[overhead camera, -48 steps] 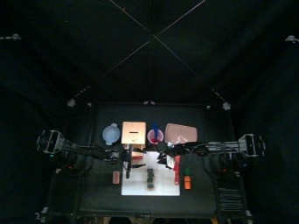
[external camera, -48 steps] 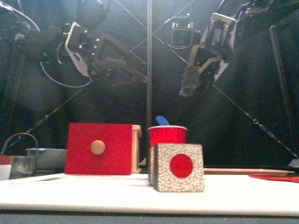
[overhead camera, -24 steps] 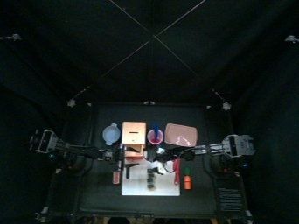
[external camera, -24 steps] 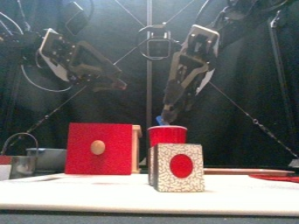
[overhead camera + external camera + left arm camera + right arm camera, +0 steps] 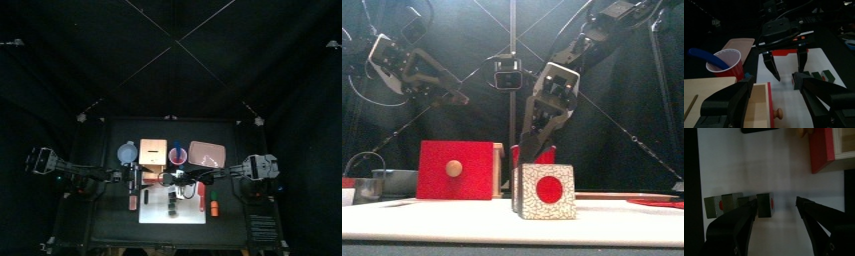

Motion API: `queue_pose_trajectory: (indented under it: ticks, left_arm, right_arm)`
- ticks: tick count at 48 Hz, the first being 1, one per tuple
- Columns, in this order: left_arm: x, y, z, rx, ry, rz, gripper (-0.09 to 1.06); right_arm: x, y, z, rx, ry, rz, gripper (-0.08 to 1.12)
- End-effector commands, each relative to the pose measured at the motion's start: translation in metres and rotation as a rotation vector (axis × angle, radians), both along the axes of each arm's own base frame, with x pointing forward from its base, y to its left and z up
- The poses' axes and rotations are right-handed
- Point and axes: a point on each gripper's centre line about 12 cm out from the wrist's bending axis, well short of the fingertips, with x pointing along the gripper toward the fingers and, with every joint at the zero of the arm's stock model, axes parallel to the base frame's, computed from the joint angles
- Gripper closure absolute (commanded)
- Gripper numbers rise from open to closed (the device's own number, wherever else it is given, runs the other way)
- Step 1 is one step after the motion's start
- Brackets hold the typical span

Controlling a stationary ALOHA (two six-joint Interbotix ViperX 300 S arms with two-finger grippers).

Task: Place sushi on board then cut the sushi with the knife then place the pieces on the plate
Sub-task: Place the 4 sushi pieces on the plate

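The dark green sushi roll (image 5: 545,192) lies on the white cutting board (image 5: 193,214), its red-centred end facing the front. In the right wrist view its blocks (image 5: 740,203) sit just ahead of my right gripper (image 5: 776,204). That gripper (image 5: 533,148) hangs open low over the board's back part, behind and above the roll, holding nothing. My left gripper (image 5: 774,82) is open and empty, raised at the left near the wooden box (image 5: 154,153). The red cup (image 5: 725,63) holds the blue knife (image 5: 700,54). The pink tray (image 5: 206,152) lies at the back right.
The box's red drawer front (image 5: 458,170) stands left of the roll. A blue-grey bowl (image 5: 127,152) sits at the back left. A small red thing (image 5: 134,201) lies left of the board and an orange-red one (image 5: 211,207) right of it.
The right gripper has come down and toward the middle, now low behind the roll. The left gripper has drawn back to the left. The roll has not moved.
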Motion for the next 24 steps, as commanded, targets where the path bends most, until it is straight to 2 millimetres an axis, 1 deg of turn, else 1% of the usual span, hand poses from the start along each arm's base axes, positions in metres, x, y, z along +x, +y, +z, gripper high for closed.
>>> queue_pose_trajectory:
  ticks: [1,11,24]
  left_arm:
    - [0.002,0.001,0.005,-0.008,-0.024,0.009,-0.01]
    - [0.001,0.001,0.005,-0.013,-0.023,0.015,-0.01]
    - [0.001,0.002,0.004,-0.022,-0.020,0.022,-0.01]
  right_arm:
    - [0.005,0.005,0.016,0.004,-0.044,0.006,0.11]
    - [0.004,0.008,0.014,0.006,-0.036,0.007,0.11]
    - [0.005,0.004,0.006,-0.007,-0.019,0.008,0.11]
